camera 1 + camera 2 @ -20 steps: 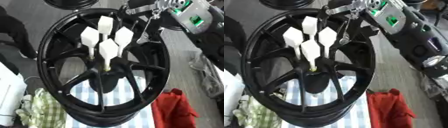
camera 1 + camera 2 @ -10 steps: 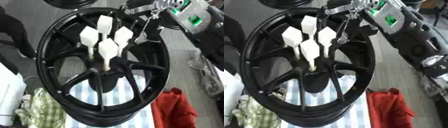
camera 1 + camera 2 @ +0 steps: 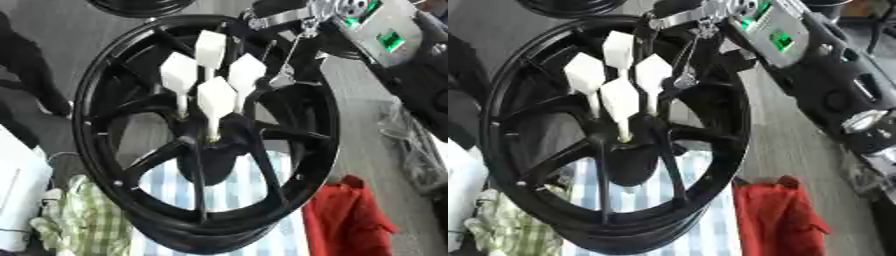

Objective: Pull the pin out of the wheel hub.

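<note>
A black spoked wheel hub (image 3: 105,100) stands tilted on a blue checked cloth. Several white pins with flat block heads stick out of its centre: a top pin (image 3: 210,46), a left pin (image 3: 178,75), a right pin (image 3: 246,72) and a front pin (image 3: 215,97). My right hand (image 3: 697,17) comes in from the upper right, over the rim's top edge. One thin silver finger (image 3: 286,75) slants down to the left just right of the right pin, apart from it. Nothing is held. My left hand shows in neither view.
A blue-and-white checked cloth (image 3: 236,192) lies under the wheel. A green checked rag (image 3: 83,222) and a white object (image 3: 17,195) sit at lower left. A red cloth (image 3: 350,220) lies at lower right. Another black wheel (image 3: 140,5) is at the top.
My right hand has stayed still over the rim's top. The pins and the wheel stand as before.
</note>
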Robot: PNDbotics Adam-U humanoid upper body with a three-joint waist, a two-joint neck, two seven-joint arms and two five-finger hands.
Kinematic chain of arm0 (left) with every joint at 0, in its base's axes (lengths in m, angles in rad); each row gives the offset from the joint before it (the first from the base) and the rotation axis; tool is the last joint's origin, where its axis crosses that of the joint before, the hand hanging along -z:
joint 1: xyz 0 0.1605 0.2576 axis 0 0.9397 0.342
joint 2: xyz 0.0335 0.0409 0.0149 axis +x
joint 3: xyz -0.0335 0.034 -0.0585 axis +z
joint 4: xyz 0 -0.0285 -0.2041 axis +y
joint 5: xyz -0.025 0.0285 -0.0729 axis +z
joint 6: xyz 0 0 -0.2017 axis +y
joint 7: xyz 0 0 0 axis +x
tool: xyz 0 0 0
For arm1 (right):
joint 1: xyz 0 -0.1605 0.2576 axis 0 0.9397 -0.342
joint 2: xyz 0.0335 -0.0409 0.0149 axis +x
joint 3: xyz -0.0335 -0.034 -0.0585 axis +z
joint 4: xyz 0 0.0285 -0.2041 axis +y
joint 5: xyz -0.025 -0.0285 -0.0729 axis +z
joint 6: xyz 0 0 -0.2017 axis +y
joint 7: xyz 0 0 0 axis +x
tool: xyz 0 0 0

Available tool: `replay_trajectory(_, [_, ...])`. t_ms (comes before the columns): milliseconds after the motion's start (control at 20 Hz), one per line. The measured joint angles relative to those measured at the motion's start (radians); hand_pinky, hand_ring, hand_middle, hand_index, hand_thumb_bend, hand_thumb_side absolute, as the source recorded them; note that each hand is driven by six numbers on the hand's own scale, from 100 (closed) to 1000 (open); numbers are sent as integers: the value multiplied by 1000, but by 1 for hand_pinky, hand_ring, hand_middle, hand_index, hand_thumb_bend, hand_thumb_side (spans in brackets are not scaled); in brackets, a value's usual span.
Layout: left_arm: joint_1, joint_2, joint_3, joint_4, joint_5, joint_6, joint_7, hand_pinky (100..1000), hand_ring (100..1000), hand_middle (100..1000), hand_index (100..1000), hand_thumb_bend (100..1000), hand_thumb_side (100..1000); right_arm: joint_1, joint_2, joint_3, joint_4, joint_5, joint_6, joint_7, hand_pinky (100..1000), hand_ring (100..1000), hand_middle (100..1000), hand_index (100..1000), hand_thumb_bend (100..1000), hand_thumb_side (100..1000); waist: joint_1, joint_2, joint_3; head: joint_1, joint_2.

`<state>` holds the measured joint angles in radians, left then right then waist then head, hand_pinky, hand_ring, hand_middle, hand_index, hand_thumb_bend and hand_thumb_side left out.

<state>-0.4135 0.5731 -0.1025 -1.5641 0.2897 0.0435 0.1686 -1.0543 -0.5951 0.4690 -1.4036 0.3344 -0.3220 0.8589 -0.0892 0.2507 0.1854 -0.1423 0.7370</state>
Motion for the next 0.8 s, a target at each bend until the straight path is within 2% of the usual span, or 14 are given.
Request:
replay_trajectory(550, [1,7,0,0,0,0,0,692,767,753,770,100,863,4,0,-7,0,-15,1,1,845,685,467,593,227,100,-1,2,1,-4,0])
replay_trajectory(800, [7,8,0,0,0,1,0,692,767,753,770,100,863,8,0,-26,-2,-35,8,8,806,615,385,505,155,100,-1,2,1,-4,0])
